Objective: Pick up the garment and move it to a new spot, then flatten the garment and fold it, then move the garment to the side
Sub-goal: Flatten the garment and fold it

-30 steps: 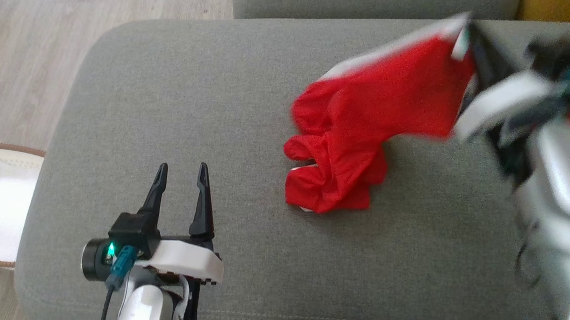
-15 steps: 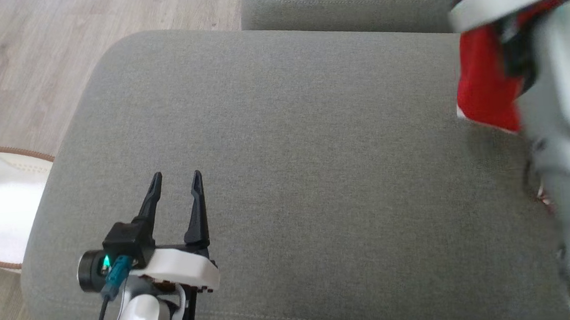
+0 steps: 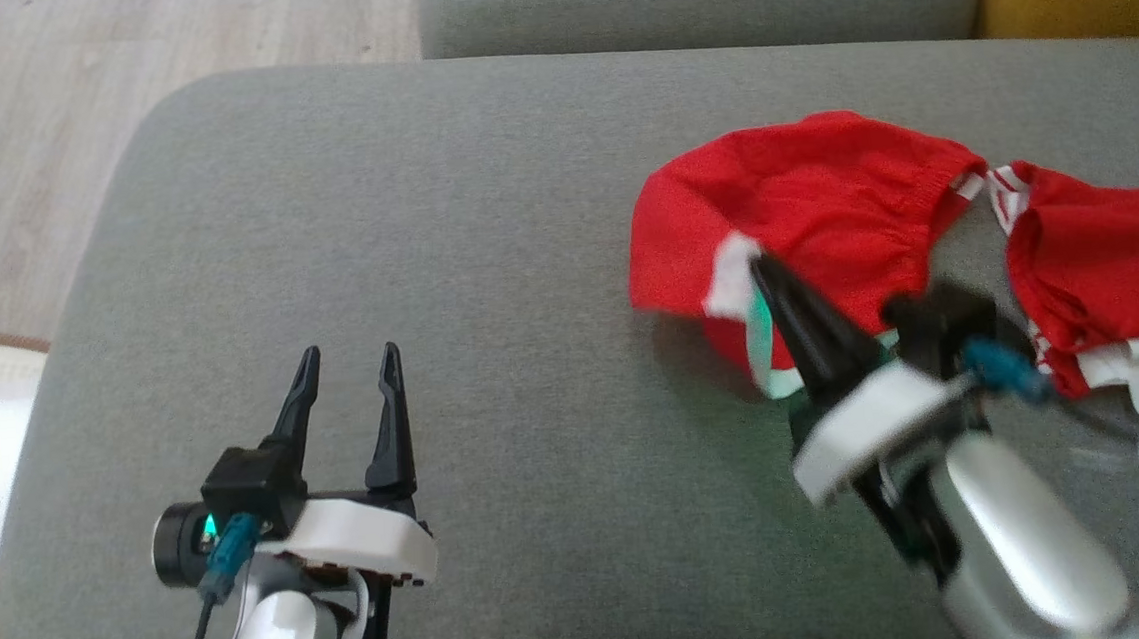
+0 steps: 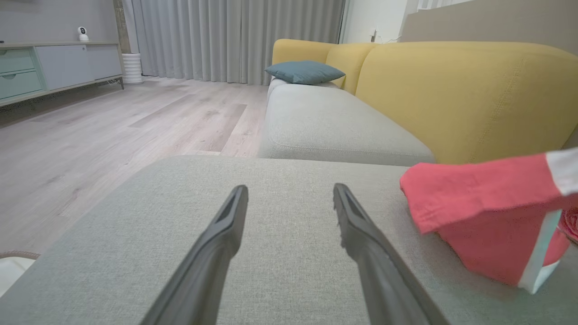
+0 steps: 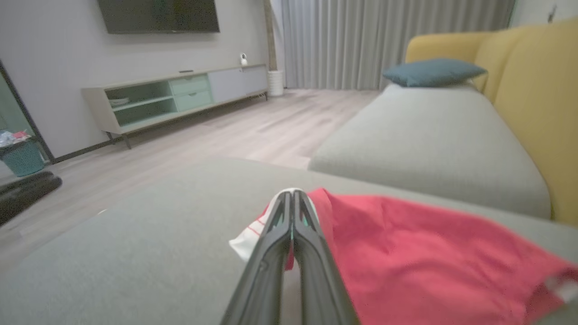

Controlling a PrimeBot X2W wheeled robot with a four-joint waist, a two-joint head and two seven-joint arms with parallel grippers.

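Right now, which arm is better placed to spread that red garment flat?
Probably the right. The right end effector is shut on a white-trimmed edge of the red garment; the left end effector hangs open over bare cushion, apart from the cloth.

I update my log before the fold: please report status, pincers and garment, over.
Left pincer open, clear of garment. Right pincer shut on garment's white-trimmed edge. Garment rumpled on grey cushion, edge lifted. Nothing seen in the way.

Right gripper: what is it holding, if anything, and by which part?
The right gripper is shut on the red garment, pinching it at a white-trimmed edge. The left gripper is open and holds nothing.
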